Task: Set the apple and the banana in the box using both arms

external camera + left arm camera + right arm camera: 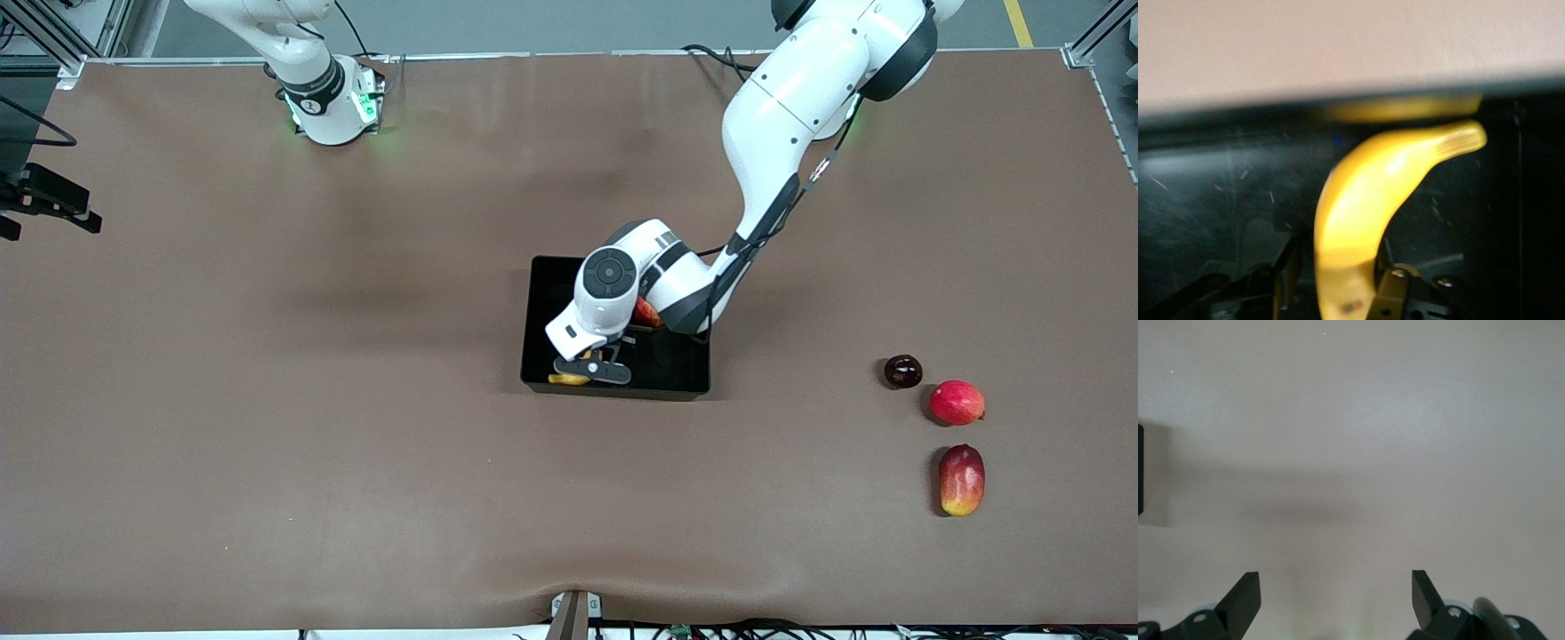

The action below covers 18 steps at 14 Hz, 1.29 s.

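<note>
The black box [551, 284] sits mid-table. My left gripper [594, 369] reaches down into it at the wall nearest the front camera. The yellow banana [569, 380] shows just under the hand, low in the box. In the left wrist view the banana [1365, 207] runs between the fingers of my left gripper [1338, 273]; a dark gap shows on one side of it, so the jaws stand open around it. A bit of the red apple [646, 312] peeks out in the box under the left wrist. My right gripper [1336, 593] hangs open over bare table, holding nothing.
Toward the left arm's end of the table lie a dark round fruit [902, 371], a pinkish-red round fruit [957, 402] and a red-and-yellow mango-like fruit [961, 480]. The right arm's base [329, 98] stands at the table's back edge.
</note>
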Motion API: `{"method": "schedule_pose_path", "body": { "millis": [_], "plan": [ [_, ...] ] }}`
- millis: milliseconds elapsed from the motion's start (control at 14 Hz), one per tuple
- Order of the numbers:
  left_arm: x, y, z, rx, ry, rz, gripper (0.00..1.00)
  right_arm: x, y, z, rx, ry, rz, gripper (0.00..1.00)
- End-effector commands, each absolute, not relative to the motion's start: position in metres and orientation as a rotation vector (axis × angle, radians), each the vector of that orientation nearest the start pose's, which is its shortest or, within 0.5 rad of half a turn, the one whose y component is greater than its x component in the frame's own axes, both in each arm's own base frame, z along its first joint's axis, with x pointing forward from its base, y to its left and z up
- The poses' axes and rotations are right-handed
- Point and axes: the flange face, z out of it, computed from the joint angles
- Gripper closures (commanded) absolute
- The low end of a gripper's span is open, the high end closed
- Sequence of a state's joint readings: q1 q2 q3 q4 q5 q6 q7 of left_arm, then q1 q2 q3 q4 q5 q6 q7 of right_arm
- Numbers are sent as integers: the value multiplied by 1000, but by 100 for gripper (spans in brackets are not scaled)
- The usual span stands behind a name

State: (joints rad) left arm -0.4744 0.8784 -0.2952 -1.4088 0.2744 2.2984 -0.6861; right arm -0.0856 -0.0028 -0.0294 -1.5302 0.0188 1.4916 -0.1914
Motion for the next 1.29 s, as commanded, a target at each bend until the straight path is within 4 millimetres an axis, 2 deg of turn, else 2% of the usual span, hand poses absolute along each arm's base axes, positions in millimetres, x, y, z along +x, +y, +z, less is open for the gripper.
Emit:
{"method": "schedule_pose_path", "body": {
  "millis": [0, 143, 286, 429, 571, 857, 929, 1214],
  "plan": [
    [581, -459, 254, -3165, 227, -194, 0, 537, -62, 644, -3133, -101, 45, 0],
    [608, -423, 305, -3159, 140, -253, 0, 537, -62, 644, -3134, -101, 42, 0],
    [615, -396, 359, -3130, 126, -258, 0, 537, -62, 644, -3134, -101, 42, 0],
    [626, -354, 407, -3106, 82, -253, 0, 537, -63, 644, -3134, -99, 42, 0],
    [634, -314, 444, -3089, -9, -258, 0, 537, -63, 644, -3134, -99, 42, 0],
    [631, -252, 510, -3042, -144, -269, 0, 538, -63, 643, -3134, -99, 42, 0],
    [626, -243, 526, -3030, -146, -265, 0, 538, -63, 643, -3134, -99, 42, 0],
    [611, -173, 584, -3022, -64, -208, 0, 538, -62, 643, -3134, -101, 40, 0]
  ]
}}
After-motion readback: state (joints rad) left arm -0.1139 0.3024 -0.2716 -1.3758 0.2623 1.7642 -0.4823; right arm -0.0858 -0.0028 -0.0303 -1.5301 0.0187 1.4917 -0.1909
